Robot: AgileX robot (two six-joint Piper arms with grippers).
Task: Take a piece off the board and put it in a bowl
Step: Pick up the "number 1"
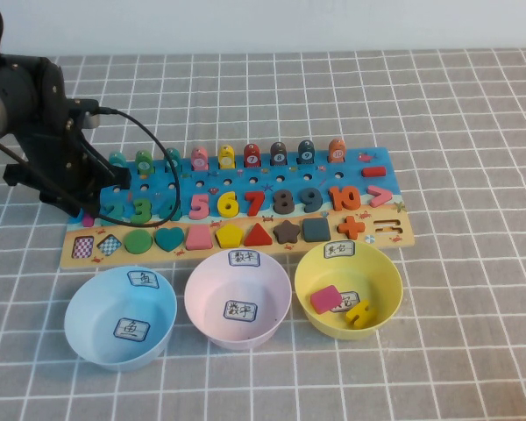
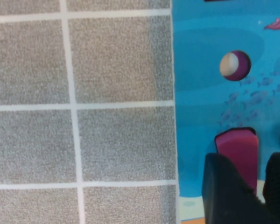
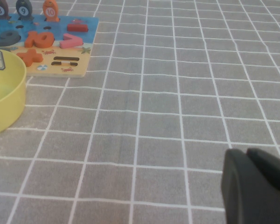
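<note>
Straddling the piece [image 2: 238, 154] at the board's [image 2: 214, 102] left end, left tool [image 2: 247, 186] spread; right tool [image 3: 252, 182] pressed together above bare table

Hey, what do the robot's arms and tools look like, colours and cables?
The left arm is matte black and boxy, with a black cable looping off it; its left tool has black fingers, over the board's left end. The right tool is also black, over the tablecloth right of the board.

The left gripper [image 2: 256, 186] sits low over the blue board's [image 2: 200, 93] edge, its dark fingers [image 2: 224, 191] straddling the magenta piece [image 2: 237, 149], grey checked cloth [image 2: 79, 112] alongside.
</note>
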